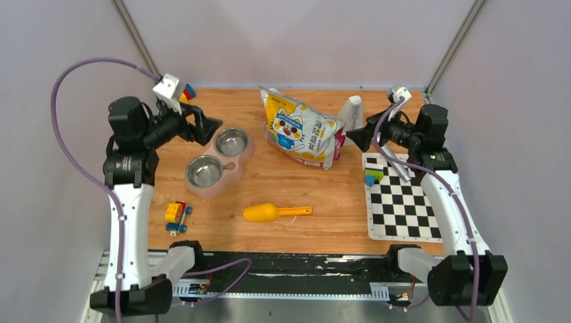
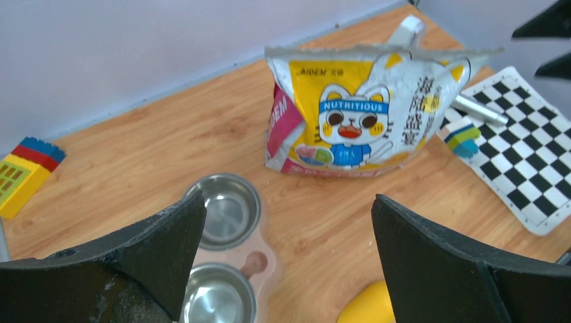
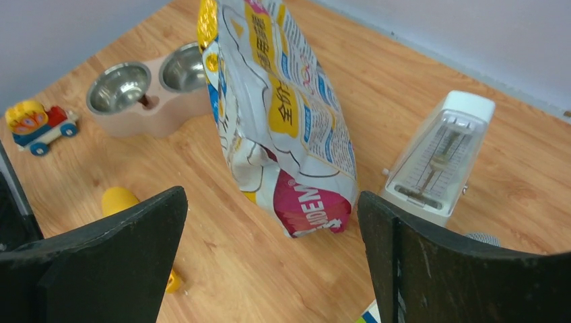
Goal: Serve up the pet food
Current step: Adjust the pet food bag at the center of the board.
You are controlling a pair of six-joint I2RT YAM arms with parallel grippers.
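With left gripper [image 1: 214,126] and right gripper [image 1: 353,136] both spread wide, empty: pinch the cat-print pet food bag [image 1: 301,128], standing at twelve o'clock from the yellow scoop [image 1: 276,212], high near its rim; kibble hidden inside

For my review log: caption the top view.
Open left gripper and right gripper flank pet food bag; bowl empty, scoop untouched.

The crinkly yellow-and-white pet food bag [image 1: 301,128] looks glossy. The pink double bowl [image 1: 239,161] is matt plastic with polished steel cups. The yellow scoop [image 1: 269,212] is smooth plastic. The table [image 1: 283,182] shows wood grain.
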